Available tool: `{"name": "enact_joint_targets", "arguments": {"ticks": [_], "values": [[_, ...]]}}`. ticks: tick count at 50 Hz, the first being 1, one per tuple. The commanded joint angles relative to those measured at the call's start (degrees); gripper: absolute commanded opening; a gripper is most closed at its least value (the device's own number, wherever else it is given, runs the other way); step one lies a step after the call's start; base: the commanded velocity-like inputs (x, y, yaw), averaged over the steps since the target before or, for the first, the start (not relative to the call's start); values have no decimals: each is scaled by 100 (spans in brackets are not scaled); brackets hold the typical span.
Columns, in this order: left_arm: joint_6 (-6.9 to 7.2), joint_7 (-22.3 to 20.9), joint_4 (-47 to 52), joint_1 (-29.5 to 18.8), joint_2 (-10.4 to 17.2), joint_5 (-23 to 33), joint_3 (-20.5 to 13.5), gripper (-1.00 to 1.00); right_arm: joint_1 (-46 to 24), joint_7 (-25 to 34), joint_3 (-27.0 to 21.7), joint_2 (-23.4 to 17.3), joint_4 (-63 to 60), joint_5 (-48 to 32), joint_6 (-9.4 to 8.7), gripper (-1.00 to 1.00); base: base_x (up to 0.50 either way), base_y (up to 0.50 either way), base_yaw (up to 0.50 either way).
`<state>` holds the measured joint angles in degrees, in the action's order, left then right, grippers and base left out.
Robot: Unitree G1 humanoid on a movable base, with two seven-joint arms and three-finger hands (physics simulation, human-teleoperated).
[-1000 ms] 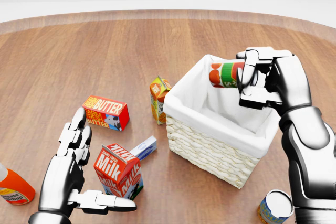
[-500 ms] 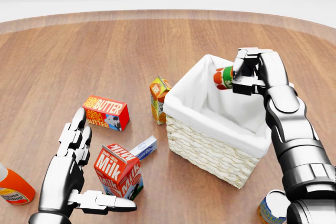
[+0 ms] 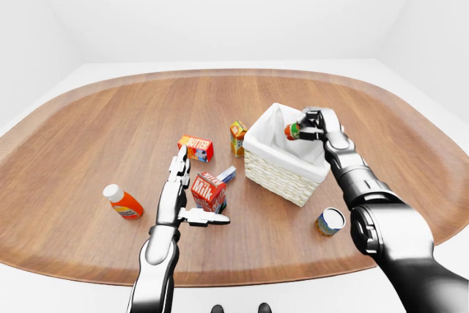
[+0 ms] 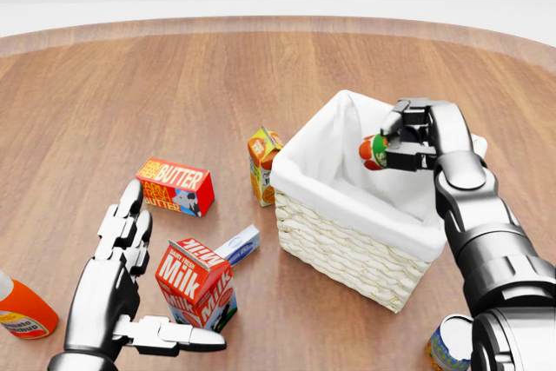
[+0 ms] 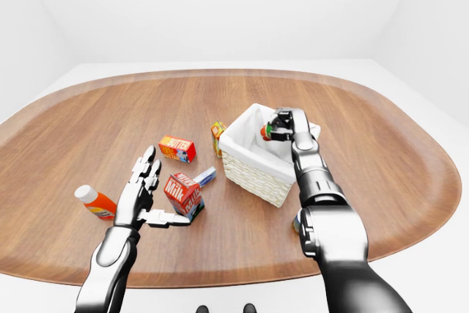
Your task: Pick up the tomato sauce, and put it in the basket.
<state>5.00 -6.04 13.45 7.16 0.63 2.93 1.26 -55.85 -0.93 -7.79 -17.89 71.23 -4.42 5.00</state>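
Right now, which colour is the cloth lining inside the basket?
White, seen best in the head view: the lining folds over the basket rim.

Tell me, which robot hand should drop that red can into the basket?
The right robot hand: it already grips the red tomato sauce can inside the white-lined wicker basket. The left robot hand hangs open, away beside the milk carton.

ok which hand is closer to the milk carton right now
Left. The open left hand hovers right beside the milk carton, its thumb just below it. The right hand is over the basket, gripping the tomato sauce.
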Motion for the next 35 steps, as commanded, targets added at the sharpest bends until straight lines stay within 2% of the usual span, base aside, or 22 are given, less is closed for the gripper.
{"name": "enact_joint_targets", "arguments": {"ticks": [1,3,4,5,6,27,35], "values": [[0,-2,8,7,-1,4,7,100,-65,-116,-73,-7,130,-181,0,-73,0,0,0],[0,0,12,6,-1,3,6,100,-66,-117,-82,-9,132,-173,0,-25,0,0,0],[0,0,13,9,-1,5,8,100,-62,-122,-82,-8,133,-175,0,12,0,0,0],[0,1,10,12,-2,6,9,100,-60,-124,-81,-7,134,-177,0,36,0,0,0],[0,1,21,14,-2,8,11,100,-53,-142,-75,-7,134,-188,0,100,0,0,0],[0,1,69,28,-2,1,18,100,-2,-58,-70,-52,-22,-139,0,100,0,0,0],[0,-2,70,28,-1,-4,13,100,328,235,-6,-34,-1243,89,0,100,0,0,0]]}}
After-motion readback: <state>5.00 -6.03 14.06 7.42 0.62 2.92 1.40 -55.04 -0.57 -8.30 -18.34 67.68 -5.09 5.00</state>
